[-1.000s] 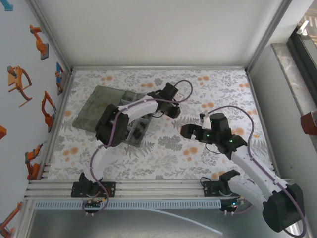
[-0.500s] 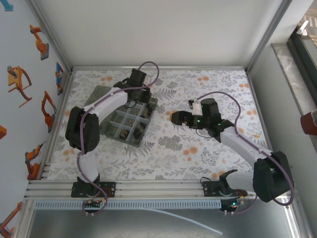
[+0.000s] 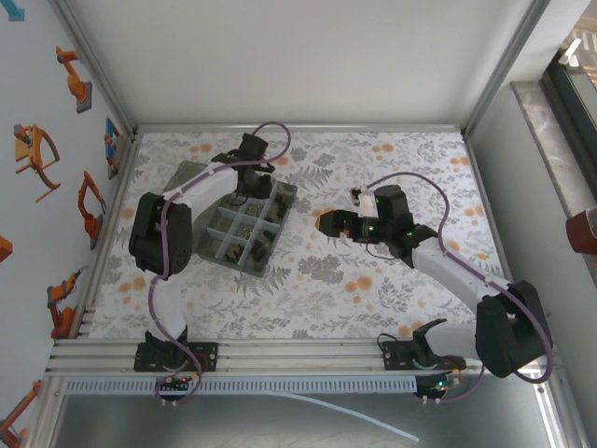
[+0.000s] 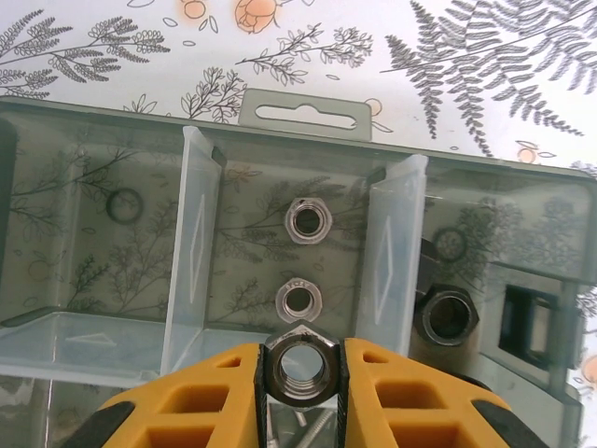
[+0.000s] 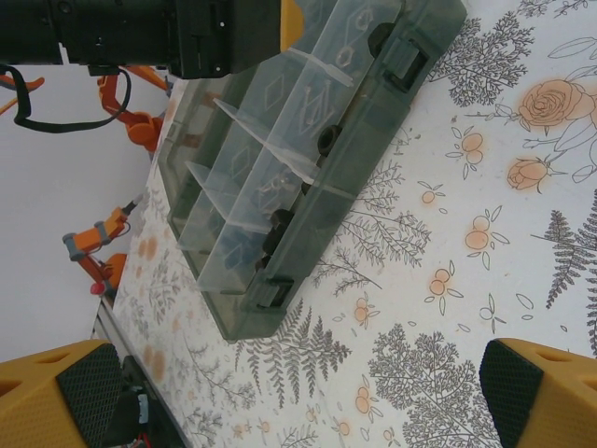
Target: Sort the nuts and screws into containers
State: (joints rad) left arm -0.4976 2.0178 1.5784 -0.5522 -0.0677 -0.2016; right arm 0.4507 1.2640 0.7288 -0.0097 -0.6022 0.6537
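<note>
Two arms share the job, and the left one carries the load. Left end effector [image 3: 246, 188] hangs over the far row of the box [image 3: 268, 259], which lies on the left half of the worktop [image 3: 308, 280]. In the left wrist view its yellow fingers [image 4: 224, 387] are closed narrow on one hex nut [image 4: 300, 366], gripped across two opposite flats with the bore facing the camera. The middle compartment [image 4: 252, 233] lies directly ahead of the fingertips, bounded by two pale dividers [image 4: 191, 243], and already holds two silvery nuts [image 4: 308, 221]. Judged from this alignment, the step in hand is the drop: the nut is centred between the dividers, so release calls for little or no sideways correction. Right of that cell, a dark nut [image 4: 448, 317] sits in the right compartment [image 4: 466, 252]; drifting that way would risk a wrong cell or a nut landing on a divider edge. Other cells hold small dark parts, too small to tell screws from nuts. Right end effector [image 3: 323, 222] hovers over bare worktop, right of the box and apart from it. Its fingers [image 5: 84, 392] stand wide and hold nothing, with the box's latch side [image 5: 326, 238] ahead. The left arm is clearly nearer the target cell.
</note>
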